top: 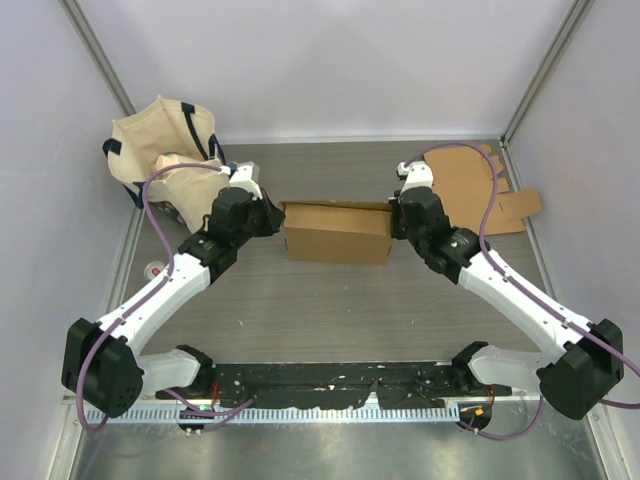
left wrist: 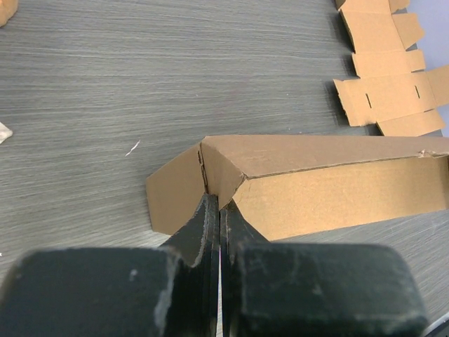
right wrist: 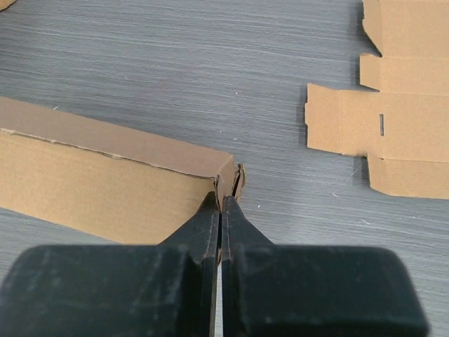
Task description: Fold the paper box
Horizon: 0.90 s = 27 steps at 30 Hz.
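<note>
A long brown cardboard box (top: 335, 232) lies on the grey table (top: 330, 300) between my two arms. My left gripper (top: 272, 217) is shut, and its tips touch the box's left end. In the left wrist view the tips (left wrist: 219, 203) meet at the corner of the box (left wrist: 330, 189), beside its end panel. My right gripper (top: 395, 218) is shut at the box's right end. In the right wrist view the tips (right wrist: 222, 200) press at the end edge of the box (right wrist: 91, 182), where a tuck flap (right wrist: 238, 182) stands slightly ajar.
Flat unfolded box blanks (top: 480, 190) lie at the back right; they also show in the left wrist view (left wrist: 393, 70) and the right wrist view (right wrist: 400, 133). A beige tote bag (top: 165, 150) stands at the back left. A black rail (top: 330, 385) runs along the near edge.
</note>
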Tool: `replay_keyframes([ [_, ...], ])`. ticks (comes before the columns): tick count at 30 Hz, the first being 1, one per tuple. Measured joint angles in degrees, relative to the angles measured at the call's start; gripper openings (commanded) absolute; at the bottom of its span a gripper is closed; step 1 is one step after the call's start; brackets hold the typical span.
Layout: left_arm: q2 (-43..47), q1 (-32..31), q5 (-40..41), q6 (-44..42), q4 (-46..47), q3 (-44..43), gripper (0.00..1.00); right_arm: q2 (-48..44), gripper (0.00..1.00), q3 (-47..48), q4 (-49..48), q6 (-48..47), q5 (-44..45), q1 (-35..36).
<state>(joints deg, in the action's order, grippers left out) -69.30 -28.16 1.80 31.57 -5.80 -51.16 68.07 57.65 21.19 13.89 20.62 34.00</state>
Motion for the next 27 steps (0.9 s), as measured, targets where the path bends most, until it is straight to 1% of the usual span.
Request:
replay_keyframes([
  [3, 0.1, -0.1, 0.3, 0.0, 0.0, 0.1, 0.00, -1.7, 0.02, -2.2, -2.1, -1.8, 1.3, 1.1],
  [8, 0.1, -0.3, 0.7, 0.0, 0.0, 0.1, 0.00, -0.9, 0.02, -1.9, -2.3, -5.0, 2.7, 1.7],
  [9, 0.1, -0.3, 0.7, 0.0, 0.1, 0.2, 0.00, -0.8, 0.03, -1.9, -2.4, -5.1, 2.7, 1.7],
  [10, 0.1, -0.3, 0.7, 0.0, 0.2, 0.3, 0.00, -0.9, 0.07, -2.1, -2.7, -4.5, 2.7, 1.7],
  [11, 0.1, -0.4, 0.8, 0.1, 0.4, 0.5, 0.00, -1.1, 0.15, -2.7, -3.4, -3.8, 2.7, 1.7],
  [13, 0.1, -0.7, 1.2, 0.3, 0.7, 0.7, 0.00, -2.2, 0.20, -4.3, -5.1, -1.7, 2.6, 1.6],
  [14, 0.1, -0.9, 1.6, 0.4, 0.8, 0.7, 0.00, -2.6, 0.33, -5.0, -4.6, -0.6, 2.2, 1.6],
  [15, 0.1, -1.0, 1.7, 0.6, 0.8, 0.7, 0.00, -2.8, 0.41, -5.6, -3.8, 0.4, 2.1, 1.6],
  [17, 0.1, -1.2, 2.1, 0.6, 0.9, 0.8, 0.00, -3.2, 0.54, -4.7, -1.8, 2.5, 1.2, 1.6],
  [19, 0.1, -1.3, 2.3, 0.7, 0.9, 0.8, 0.00, -3.4, 0.66, -2.8, 2.9, 3.6, -0.5, 1.5],
  [20, 0.1, -1.4, 2.4, 0.7, 0.9, 0.8, 0.00, -3.5, 0.77, -1.1, 5.9, 4.3, -2.0, 1.3],
  [22, 0.1, -1.6, 2.4, 0.8, 0.9, 0.8, 0.00, -3.7, 0.82, 2.3, 11.1, 5.6, -5.2, 0.7],
  [23, 0.1, -1.6, 2.4, 0.8, 0.9, 0.8, 0.00, -4.2, 0.87, 3.8, 13.0, 6.1, -7.5, -0.1],
  [25, 0.1, -1.7, 2.6, 0.8, 0.9, 0.8, 0.00, -5.3, 0.88, 7.0, 16.2, 8.3, -11.9, -2.4],
  [27, 0.1, -1.9, 2.7, 0.8, 0.9, 0.8, 0.00, -5.7, 0.88, 10.3, 18.5, 11.8, -15.1, -6.6],
])
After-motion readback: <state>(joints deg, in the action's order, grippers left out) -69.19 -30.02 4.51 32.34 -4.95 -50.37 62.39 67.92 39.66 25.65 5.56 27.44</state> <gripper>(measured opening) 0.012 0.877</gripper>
